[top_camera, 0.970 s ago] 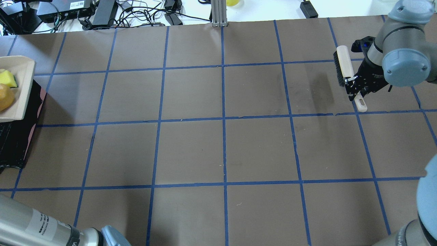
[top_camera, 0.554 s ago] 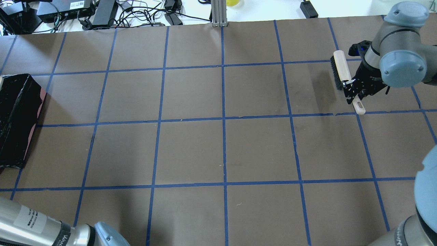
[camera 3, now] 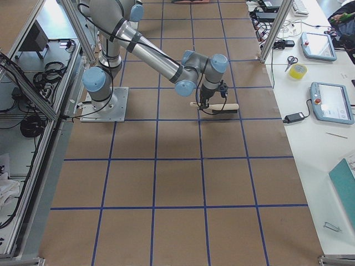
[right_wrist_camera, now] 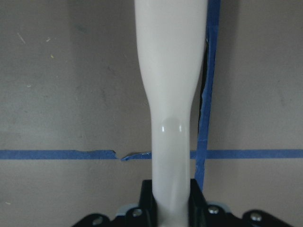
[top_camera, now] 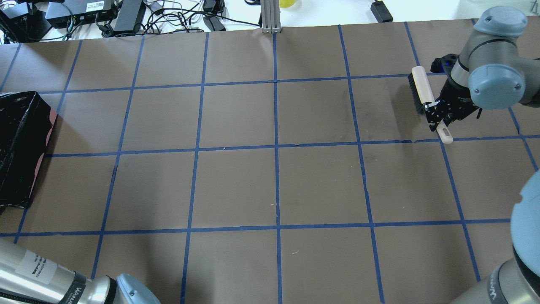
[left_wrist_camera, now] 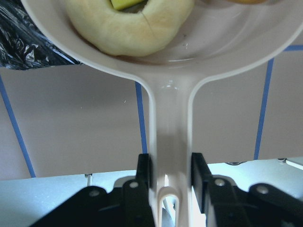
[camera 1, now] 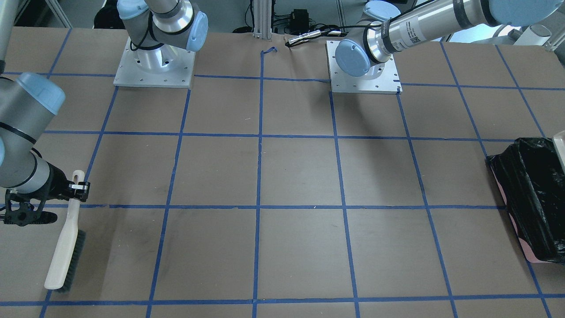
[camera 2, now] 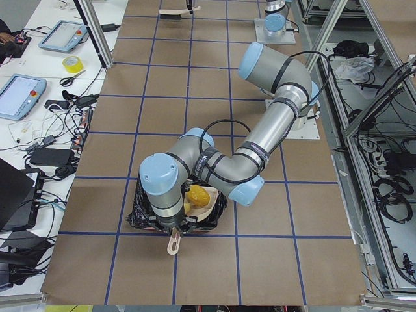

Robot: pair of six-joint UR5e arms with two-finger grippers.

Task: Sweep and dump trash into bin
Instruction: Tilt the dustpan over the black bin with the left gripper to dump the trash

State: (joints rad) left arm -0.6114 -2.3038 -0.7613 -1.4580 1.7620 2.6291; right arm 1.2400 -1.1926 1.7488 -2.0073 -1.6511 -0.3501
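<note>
A: Where's the trash?
B: All in the dustpan (left_wrist_camera: 222, 45). The left wrist cam shows the crescent slice (left_wrist_camera: 128, 26) with the sponge wedge (left_wrist_camera: 124, 4) poking out behind it. The golden-brown lump (camera 2: 198, 194) reads best from the left-end cam. Nothing loose on the table that I can see.
A: And the pan?
B: Held over the bin (camera 2: 142, 211), the pink one with the black bag. The left gripper (left_wrist_camera: 171, 172) has its fingers pinched on the pan handle from both sides. The pieces sit in the pan, so my read is it isn't tipped enough to dump.
A: So sweep done, dump pending?
B: That's my judgement. What's left is to tilt the pan so all three slide into the bag with none landing outside the rim. The bin is bigger than the pan, so the margin looks fine.
A: Right arm?
B: At the other end of the table, well apart from the bin. The right gripper (top_camera: 438, 110) is clamped on the handle of the brush (top_camera: 423, 88). Bristles are down near the surface; can't tell if they touch.
A: Surface?
B: The table (top_camera: 236, 185) is covered in brown paper with a blue tape grid. There are some scuffs, and a small break in the tape by the brush.
A: Room?
B: Cables and power bricks (top_camera: 126, 14) along the operators' edge, with an aluminium post (top_camera: 270, 17) mid-edge. The side bench has a tablet (camera 2: 19, 94), a yellow tape roll (camera 2: 71, 64) and scissors (camera 2: 69, 79). Metal framing runs behind the robot bases.
</note>
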